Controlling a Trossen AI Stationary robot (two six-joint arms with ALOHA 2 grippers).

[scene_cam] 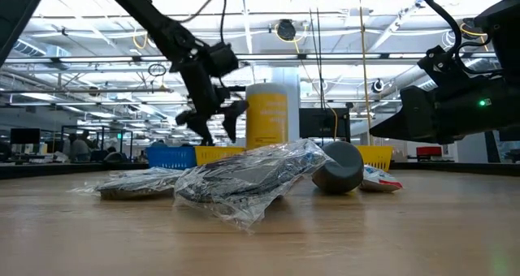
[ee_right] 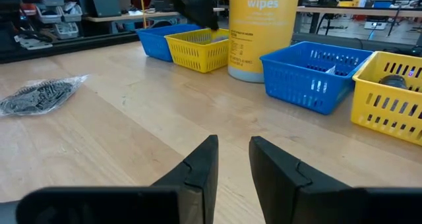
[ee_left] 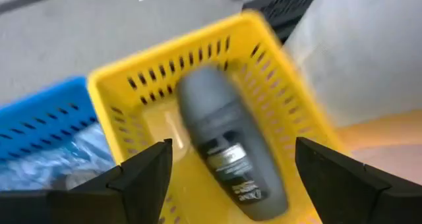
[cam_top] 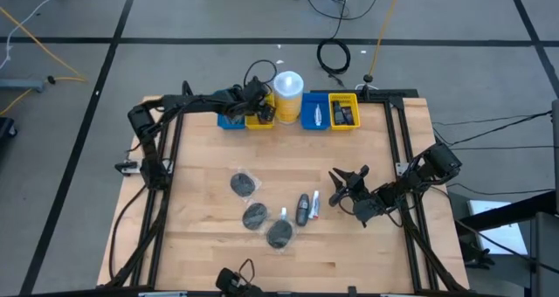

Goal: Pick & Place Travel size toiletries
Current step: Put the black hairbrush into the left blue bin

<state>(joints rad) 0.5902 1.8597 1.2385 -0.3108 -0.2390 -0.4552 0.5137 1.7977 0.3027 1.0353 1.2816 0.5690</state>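
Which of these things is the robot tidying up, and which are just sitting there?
Job things: dark bottle in the yellow bin, wrapped discs, small bottle and tube on the table.

Just there: wipes tub, blue bin, floor cables.

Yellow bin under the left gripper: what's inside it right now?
The yellow bin holds one dark grey roll-on bottle, lying on its side, below the open left gripper. The bin's near corners are hidden by the fingers.

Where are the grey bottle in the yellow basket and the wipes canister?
grey bottle (ee_left: pixel 221 141): left wrist view, middle of its body.
yellow basket (ee_left: pixel 115 76): left wrist view, slotted wall.
wipes canister (ee_right: pixel 262 26): right wrist view, yellow label.
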